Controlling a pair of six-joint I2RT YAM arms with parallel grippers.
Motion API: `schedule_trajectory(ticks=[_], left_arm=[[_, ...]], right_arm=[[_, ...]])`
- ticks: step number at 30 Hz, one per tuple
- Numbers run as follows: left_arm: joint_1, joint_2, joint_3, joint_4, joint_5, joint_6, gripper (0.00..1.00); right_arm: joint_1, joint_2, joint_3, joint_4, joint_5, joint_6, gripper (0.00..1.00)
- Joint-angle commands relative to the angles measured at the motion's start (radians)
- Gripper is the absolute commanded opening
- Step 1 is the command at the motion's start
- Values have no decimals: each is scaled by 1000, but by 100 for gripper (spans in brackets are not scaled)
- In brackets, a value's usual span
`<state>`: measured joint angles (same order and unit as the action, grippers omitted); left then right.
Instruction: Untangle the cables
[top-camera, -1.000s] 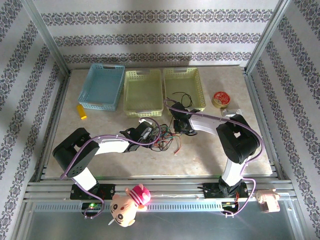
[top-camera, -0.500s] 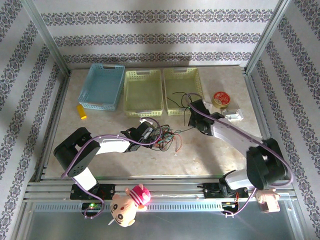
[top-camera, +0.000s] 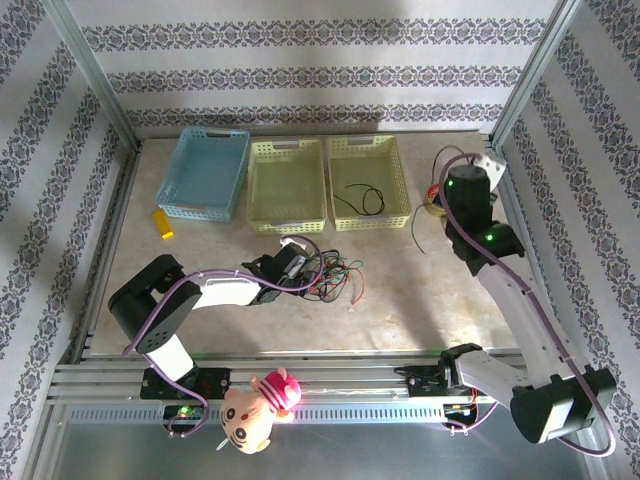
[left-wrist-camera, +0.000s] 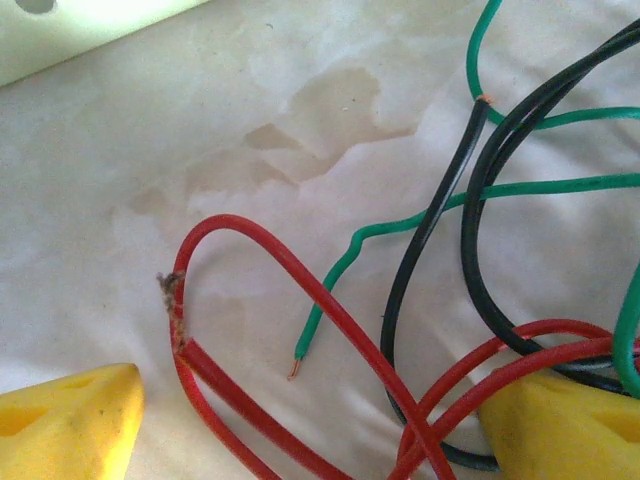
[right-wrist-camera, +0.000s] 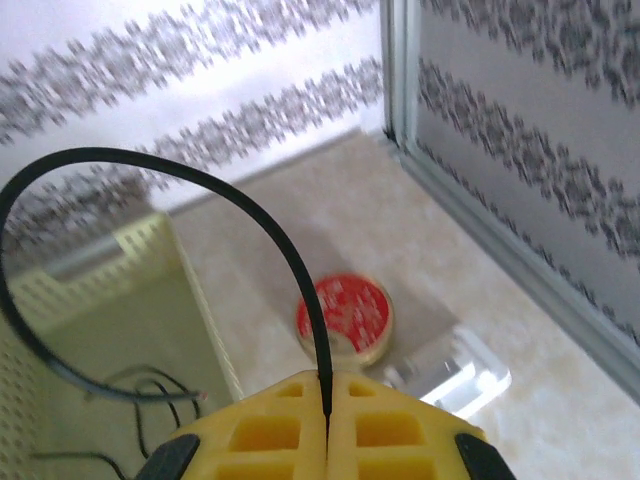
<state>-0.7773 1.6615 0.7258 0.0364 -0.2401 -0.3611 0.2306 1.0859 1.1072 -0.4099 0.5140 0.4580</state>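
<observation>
The cables (top-camera: 335, 275) lie as a loose red, green and black tangle at the table's middle. My left gripper (top-camera: 298, 268) sits low at the tangle's left edge. It is open, and red, green and black cables (left-wrist-camera: 330, 320) lie on the table between its yellow fingertips (left-wrist-camera: 65, 430). My right gripper (right-wrist-camera: 327, 400) is raised near the back right, above the table. It is shut on one black cable (right-wrist-camera: 250, 215) that arcs up and left from the pads. In the top view this black cable (top-camera: 418, 235) dangles below the right gripper (top-camera: 445, 200).
Three baskets stand along the back: a blue basket (top-camera: 205, 172) and two pale yellow-green ones (top-camera: 286, 185), (top-camera: 398, 185), the right one holding a black wire (top-camera: 360, 200). A round red spool (right-wrist-camera: 345, 315) and a clear plastic piece (right-wrist-camera: 465, 375) lie under the right gripper. A small yellow block (top-camera: 162, 222) lies far left.
My right arm has risen and swung from the tangle to the back right, pulling a black cable away with it. The left gripper stays at the tangle.
</observation>
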Motion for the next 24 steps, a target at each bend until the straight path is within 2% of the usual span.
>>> schedule_trajectory(ticks=[1,7,14,16,18,20,21,24], left_arm=[[-28,11,-43,-18,116,53,91],[-28,-86,-53,11,168,60,98],[-28,-191,-69,24,135,56,100],[-28,-200,-68,22,132,53,100],[-28,-205,-68,19,125,50,100],[-28,-206,-71,19,115,49,99],[-28,-207,-74,23,110,47,99],[-28,-205,-78,34,108,48,99]], right_arm=[[-9,110,93,57,-83,-73,0],[-11,404,263,111,-181,-69,0],[7,746,410,78,-411,-7,2],[13,801,429,56,-470,3,12],[22,814,418,46,-510,25,42],[38,783,370,62,-477,29,55],[47,755,333,69,-456,23,59],[77,666,248,68,-427,4,61]])
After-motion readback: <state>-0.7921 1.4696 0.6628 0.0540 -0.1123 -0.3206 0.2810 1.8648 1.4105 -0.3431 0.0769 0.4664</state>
